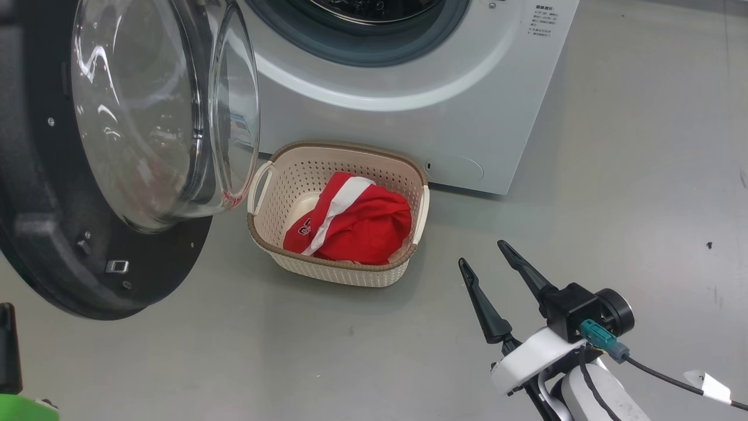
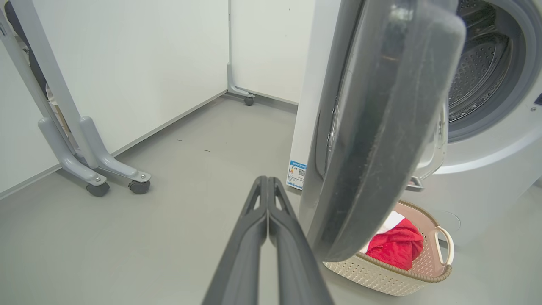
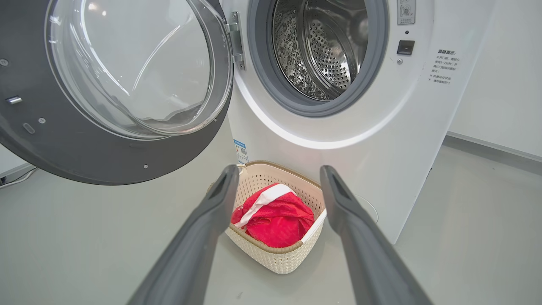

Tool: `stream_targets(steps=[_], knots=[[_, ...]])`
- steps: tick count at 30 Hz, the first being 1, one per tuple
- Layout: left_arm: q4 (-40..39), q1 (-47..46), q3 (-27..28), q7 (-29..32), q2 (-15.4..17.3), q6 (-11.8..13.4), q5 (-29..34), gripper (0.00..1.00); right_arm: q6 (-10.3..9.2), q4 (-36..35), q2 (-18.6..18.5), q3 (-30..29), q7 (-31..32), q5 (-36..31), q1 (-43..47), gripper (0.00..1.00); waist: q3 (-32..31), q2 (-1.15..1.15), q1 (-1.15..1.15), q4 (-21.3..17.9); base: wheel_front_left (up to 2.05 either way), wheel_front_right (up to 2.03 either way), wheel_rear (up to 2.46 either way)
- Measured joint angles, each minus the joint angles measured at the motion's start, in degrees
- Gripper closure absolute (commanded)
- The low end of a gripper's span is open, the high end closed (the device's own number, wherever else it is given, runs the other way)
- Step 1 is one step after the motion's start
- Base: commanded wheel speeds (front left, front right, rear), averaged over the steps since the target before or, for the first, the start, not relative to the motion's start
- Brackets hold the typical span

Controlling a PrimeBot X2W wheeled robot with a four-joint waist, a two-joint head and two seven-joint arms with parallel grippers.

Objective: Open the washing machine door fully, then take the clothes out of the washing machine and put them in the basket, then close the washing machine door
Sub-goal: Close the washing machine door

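Note:
The washing machine (image 1: 444, 88) (image 3: 406, 140) stands with its door (image 1: 117, 152) (image 3: 106, 84) (image 2: 381, 127) swung wide to the left, glass bowl facing out. Its steel drum (image 3: 326, 46) (image 2: 478, 72) looks bare inside. The red and white clothes (image 1: 350, 219) (image 3: 273, 214) (image 2: 396, 248) lie bunched in the cream basket (image 1: 304, 175) (image 3: 275, 258) (image 2: 427, 271) on the floor before the machine. My right gripper (image 1: 484, 254) (image 3: 277, 169) hovers open to the basket's right, holding nothing. My left gripper (image 2: 267, 180) is shut and empty, just outside the door's outer edge.
Grey floor (image 1: 643, 175) spreads around the machine. White partition panels on grey wheeled feet (image 2: 101, 169) stand to the left of the machine in the left wrist view. A cable (image 1: 672, 377) trails from my right wrist. A green part (image 1: 23, 407) sits at the lower left.

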Motion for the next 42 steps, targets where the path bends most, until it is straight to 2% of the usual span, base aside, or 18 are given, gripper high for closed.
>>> stream_targets(steps=[9,12,16,21,29,33,38,42], knots=[[0.2,-2.7,2.0,0.0,2.8,0.0,-0.4,1.00,0.00,0.0,0.0,0.5,0.0,0.1,0.0,0.00,-0.3,0.00,0.00,0.1,0.00,0.00,0.00],[0.4,-3.8,2.6,1.5,3.2,0.0,-3.0,1.00,0.01,0.1,0.0,0.8,0.0,0.5,0.0,0.00,-0.4,0.00,0.00,0.1,0.00,0.00,0.00],[3.0,-5.8,5.0,6.6,2.8,0.0,-10.3,1.00,0.01,0.1,0.0,1.2,0.0,0.5,0.0,0.00,-0.6,0.00,0.00,0.1,0.00,0.00,0.00],[4.1,-9.1,8.9,12.7,-1.3,0.0,-24.1,1.00,0.01,0.2,0.0,1.8,0.0,0.5,0.0,0.00,-0.6,0.00,0.00,-0.1,0.00,0.00,0.00],[5.9,-13.0,14.0,23.3,-5.1,0.5,-40.7,1.00,0.01,0.2,0.0,2.0,0.0,1.2,0.0,0.00,-0.3,0.00,0.00,-0.5,0.00,0.00,0.00],[6.1,-15.1,16.0,29.0,-7.7,2.6,-49.2,1.00,0.00,0.2,0.0,2.0,0.0,1.5,0.0,0.00,-0.2,0.00,0.00,-0.6,0.00,0.00,0.00],[6.1,-16.7,18.1,35.9,-9.2,5.9,-58.0,1.00,0.00,0.2,0.0,2.0,0.0,1.5,-0.1,0.00,-0.1,0.00,0.00,-0.6,0.00,0.00,0.00],[5.9,-17.1,19.1,39.3,-9.3,8.3,-61.1,1.00,-0.02,0.2,0.0,2.0,0.0,1.5,-0.1,0.00,0.0,0.00,0.00,-0.4,0.00,0.00,0.00]])
